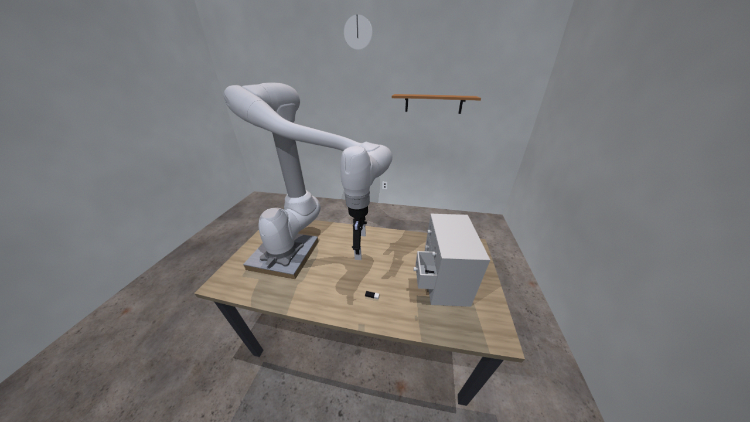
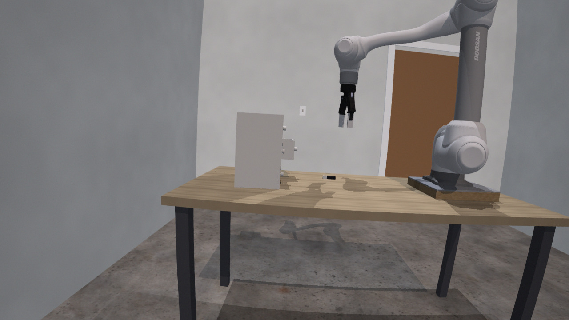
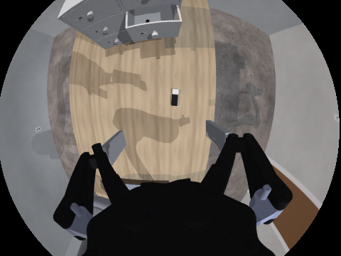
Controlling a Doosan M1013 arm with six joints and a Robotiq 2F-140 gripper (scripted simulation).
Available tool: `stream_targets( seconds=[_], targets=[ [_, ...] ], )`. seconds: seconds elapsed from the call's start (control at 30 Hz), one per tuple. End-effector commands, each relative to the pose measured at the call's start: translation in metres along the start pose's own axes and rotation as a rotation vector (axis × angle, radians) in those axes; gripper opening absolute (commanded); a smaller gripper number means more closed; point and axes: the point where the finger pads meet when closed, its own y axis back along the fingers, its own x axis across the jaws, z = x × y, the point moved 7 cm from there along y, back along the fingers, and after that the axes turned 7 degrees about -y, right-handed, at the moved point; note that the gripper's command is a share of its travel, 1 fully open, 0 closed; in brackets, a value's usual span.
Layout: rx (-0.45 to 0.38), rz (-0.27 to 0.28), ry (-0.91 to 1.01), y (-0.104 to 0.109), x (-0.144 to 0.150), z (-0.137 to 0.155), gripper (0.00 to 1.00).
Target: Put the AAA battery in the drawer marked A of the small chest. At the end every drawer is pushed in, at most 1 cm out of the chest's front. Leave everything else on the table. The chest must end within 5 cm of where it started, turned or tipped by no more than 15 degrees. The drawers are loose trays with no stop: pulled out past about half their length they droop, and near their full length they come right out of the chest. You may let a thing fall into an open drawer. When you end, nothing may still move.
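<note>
The small grey-white chest (image 1: 457, 283) (image 2: 258, 151) (image 3: 78, 26) stands upright at the table's far end from the arm's base. One drawer (image 1: 426, 281) (image 2: 288, 151) (image 3: 168, 30) sticks out of its front; its letter is too small to read. A thin dark thing (image 1: 429, 271) (image 3: 148, 21) lies in that drawer, perhaps the AAA battery. A small block (image 1: 370, 295) (image 2: 329, 177) (image 3: 175, 99), black with a white end, lies flat on the table. My gripper (image 1: 360, 244) (image 2: 345, 121) (image 3: 165, 133) is open and empty, pointing down high above the table, away from the chest and block.
The wooden table (image 1: 324, 309) (image 2: 222, 201) (image 3: 142, 60) bears the chest and the arm's base plate (image 1: 272, 268) (image 2: 467, 195). The other drawers seen in the wrist view look pushed in, with round knobs standing out. A wall shelf (image 1: 435, 97) hangs behind, well above the table.
</note>
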Motion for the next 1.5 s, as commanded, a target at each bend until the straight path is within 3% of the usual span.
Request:
stream_targets(
  seconds=[0.0,0.17,0.33,0.4,0.7,0.9,0.97,1.47],
  targets=[
    [0.009,-0.001,0.0,-0.001,0.0,0.0,1.0],
    [0.06,-0.008,0.0,-0.005,0.0,-0.001,1.0],
    [0.168,-0.021,0.0,-0.015,0.0,-0.002,1.0],
    [0.168,-0.021,0.0,-0.015,0.0,-0.002,1.0],
    [0.486,-0.06,0.0,-0.048,-0.001,-0.008,1.0],
    [0.643,-0.081,0.001,-0.067,-0.002,-0.012,1.0],
    [0.643,-0.081,0.001,-0.067,-0.002,-0.012,1.0],
    [0.9,-0.113,0.001,-0.101,-0.003,-0.02,1.0]
  ],
)
